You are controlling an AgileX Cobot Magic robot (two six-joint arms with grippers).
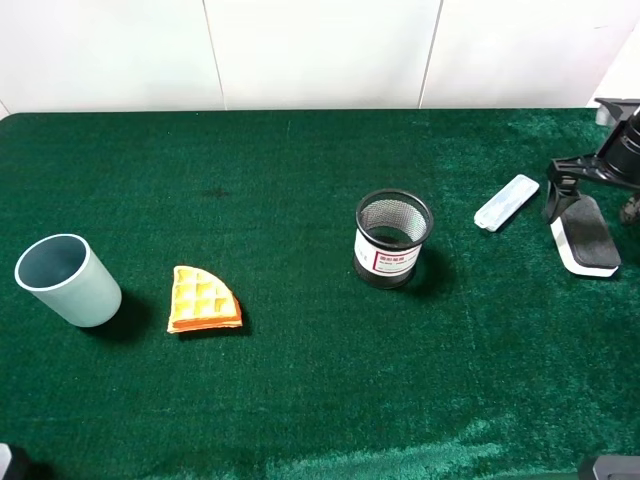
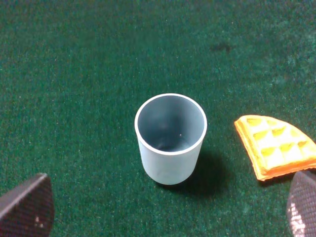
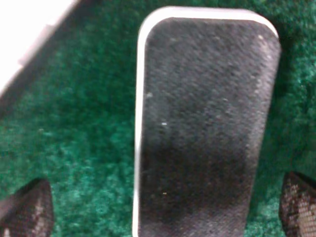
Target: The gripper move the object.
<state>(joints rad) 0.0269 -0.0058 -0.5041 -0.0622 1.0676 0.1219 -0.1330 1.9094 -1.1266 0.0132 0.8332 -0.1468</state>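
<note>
The eraser (image 1: 587,237), black felt on a white base, lies flat on the green cloth at the far right. It fills the right wrist view (image 3: 205,123). My right gripper (image 1: 590,205) hangs over its far end, open, with one finger on each side (image 3: 163,205). The fingertips (image 3: 27,207) stand apart from the eraser's edges. My left gripper (image 2: 165,205) is open and empty above the left of the table. It is out of the exterior view.
A slim light-grey bar (image 1: 507,202) lies just left of the eraser, seen also in the right wrist view (image 3: 29,34). A black mesh cup (image 1: 393,238) stands mid-table. A pale blue cup (image 1: 67,280) (image 2: 171,138) and an orange waffle piece (image 1: 203,300) (image 2: 276,145) sit at the left.
</note>
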